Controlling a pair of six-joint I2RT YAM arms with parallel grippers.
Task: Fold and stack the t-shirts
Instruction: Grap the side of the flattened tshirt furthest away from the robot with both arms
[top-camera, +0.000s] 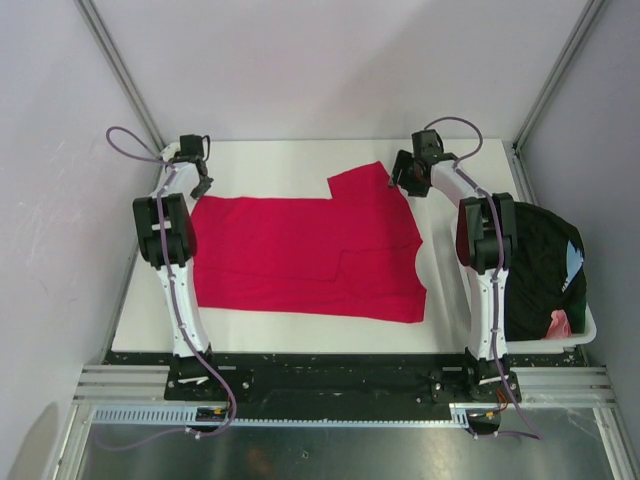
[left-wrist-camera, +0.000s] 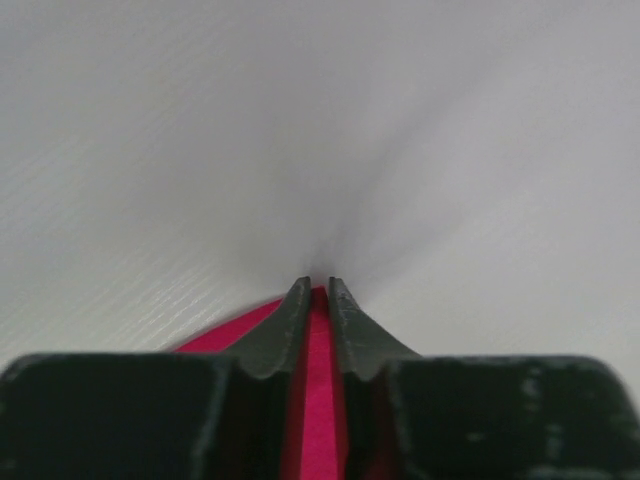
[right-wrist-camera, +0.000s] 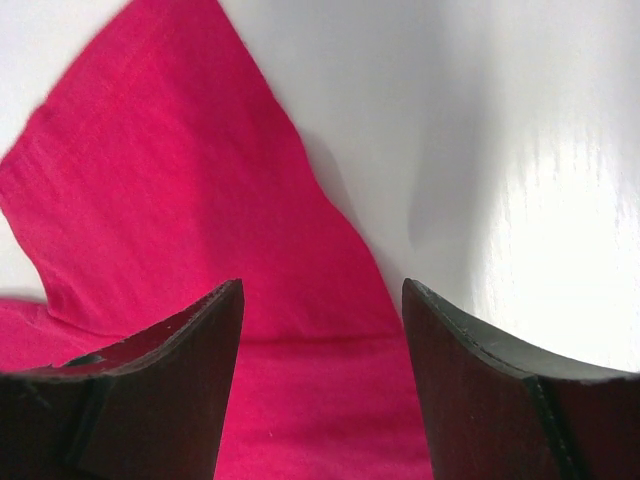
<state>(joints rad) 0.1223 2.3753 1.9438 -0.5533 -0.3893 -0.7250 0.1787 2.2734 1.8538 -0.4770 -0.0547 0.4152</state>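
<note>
A red t-shirt (top-camera: 300, 250) lies spread flat on the white table (top-camera: 260, 160), with its near side folded over the body. My left gripper (top-camera: 202, 186) is at the shirt's far left corner. In the left wrist view its jaws (left-wrist-camera: 317, 285) are nearly together, with a strip of red cloth (left-wrist-camera: 318, 400) between them. My right gripper (top-camera: 397, 180) is open, low over the shirt's far right sleeve. In the right wrist view the red sleeve (right-wrist-camera: 190, 200) lies between and beyond the spread fingers (right-wrist-camera: 320, 290).
A white basket (top-camera: 588, 322) holding dark clothes (top-camera: 540, 265) stands at the table's right edge, beside the right arm. Grey walls and metal frame posts close in the table on three sides.
</note>
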